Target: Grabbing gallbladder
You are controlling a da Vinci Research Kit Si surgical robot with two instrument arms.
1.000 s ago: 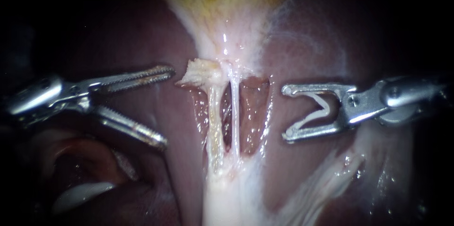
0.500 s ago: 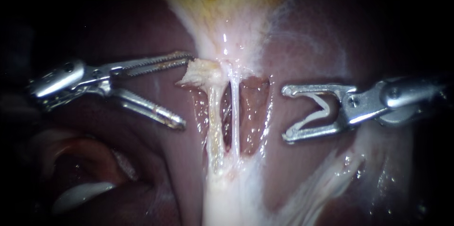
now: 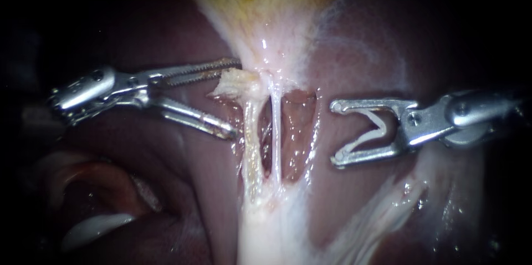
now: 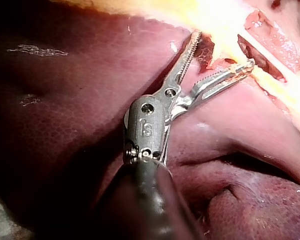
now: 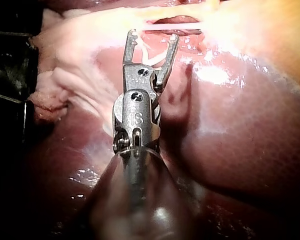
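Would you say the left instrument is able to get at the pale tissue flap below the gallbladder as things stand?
Probably yes: the left instrument has its jaws open on either side of the pale tissue flap, with nothing between; the right instrument, holding a clip, stands apart.

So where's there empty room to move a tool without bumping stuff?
Bare liver lies below the left instrument, beside the tubes, and more lies above the right instrument holding its clip. The middle is crowded: open left jaws, frayed tissue and both tubes.
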